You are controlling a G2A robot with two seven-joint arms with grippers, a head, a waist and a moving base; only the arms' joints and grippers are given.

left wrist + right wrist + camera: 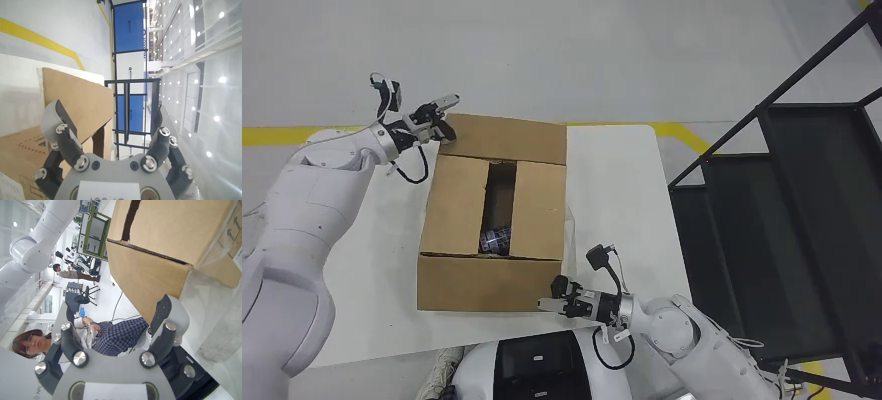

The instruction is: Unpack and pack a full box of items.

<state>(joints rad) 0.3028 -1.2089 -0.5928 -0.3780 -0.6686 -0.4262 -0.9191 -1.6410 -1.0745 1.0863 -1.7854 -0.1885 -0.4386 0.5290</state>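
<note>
Box (457,205) sits mid-desk (612,180), its flap slit running away from us; from above we glimpse a dark item (496,240) inside. Left claw (445,113) and right claw (545,305) gape released at opposite corners.

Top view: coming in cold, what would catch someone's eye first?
A cardboard box sits on the white table, top flaps parted over a gap where a dark item shows. The left arm has its jaws open at the box's far-left flap; the right arm has its jaws open at the near-right corner.
</note>
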